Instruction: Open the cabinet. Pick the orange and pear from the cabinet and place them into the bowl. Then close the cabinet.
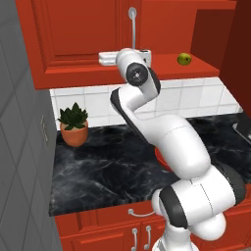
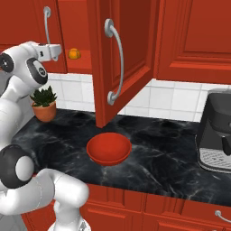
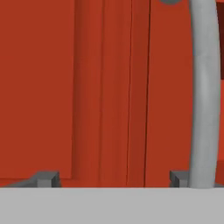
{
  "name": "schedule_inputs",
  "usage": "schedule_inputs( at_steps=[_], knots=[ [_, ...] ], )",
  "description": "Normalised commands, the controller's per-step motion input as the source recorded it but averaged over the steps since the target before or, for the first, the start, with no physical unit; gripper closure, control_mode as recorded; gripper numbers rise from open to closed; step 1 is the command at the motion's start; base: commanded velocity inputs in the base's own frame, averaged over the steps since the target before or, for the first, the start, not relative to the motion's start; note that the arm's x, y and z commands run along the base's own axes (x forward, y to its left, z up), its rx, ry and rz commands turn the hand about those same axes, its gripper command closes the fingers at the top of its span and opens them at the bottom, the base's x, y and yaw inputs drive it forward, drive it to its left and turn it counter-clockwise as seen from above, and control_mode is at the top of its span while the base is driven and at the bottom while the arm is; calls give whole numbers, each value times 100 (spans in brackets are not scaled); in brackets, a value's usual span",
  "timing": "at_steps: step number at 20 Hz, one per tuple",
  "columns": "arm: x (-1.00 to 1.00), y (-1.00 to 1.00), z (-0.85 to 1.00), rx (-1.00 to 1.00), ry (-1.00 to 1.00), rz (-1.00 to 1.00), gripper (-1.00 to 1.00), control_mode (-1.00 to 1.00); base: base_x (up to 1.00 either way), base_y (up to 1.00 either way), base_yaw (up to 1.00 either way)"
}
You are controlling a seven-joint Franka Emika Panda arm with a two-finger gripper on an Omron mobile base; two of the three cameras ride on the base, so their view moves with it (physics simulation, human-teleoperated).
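Wall cabinet [image 2: 126, 49], glossy red, two panelled doors: the right-hand door stands swung open toward the room, its long curved silver handle [image 2: 116, 61] facing the right base camera; the other door [image 1: 73, 29] is shut, with its own silver handle [image 3: 204, 94] running top to bottom at 3 o'clock of the hand view. Pincer [image 3: 113, 178]: raised before the shut door at the cabinet's lower edge, jaws wide, nothing between them, the right-hand tip just beside that handle; whether it touches cannot be told. Orange [image 2: 74, 53]: on the cabinet's bottom shelf, at 11 o'clock of the right base view, just beyond the white hand. Pear [image 1: 184, 59]: on the same shelf, at 1 o'clock of the left base view, well apart from the hand. Bowl [image 2: 108, 149]: red, shallow, upright on the black marbled surface [image 2: 167, 153] below the open door, nothing in it. Potted green plant [image 1: 73, 125]: terracotta pot, at the surface's left end against the tiled wall. Dark coffee machine [image 2: 215, 135]: at 3 o'clock of the right base view.
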Motion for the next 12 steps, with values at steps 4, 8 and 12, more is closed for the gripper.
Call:
schedule_inputs(
  at_steps=[4,8,12],
  knots=[
    [77,1,-13,0,9,1,100,-100,0,0,0],
    [0,0,0,0,0,0,100,-100,0,0,0],
    [0,0,0,0,0,0,100,-100,0,0,0]
  ],
)
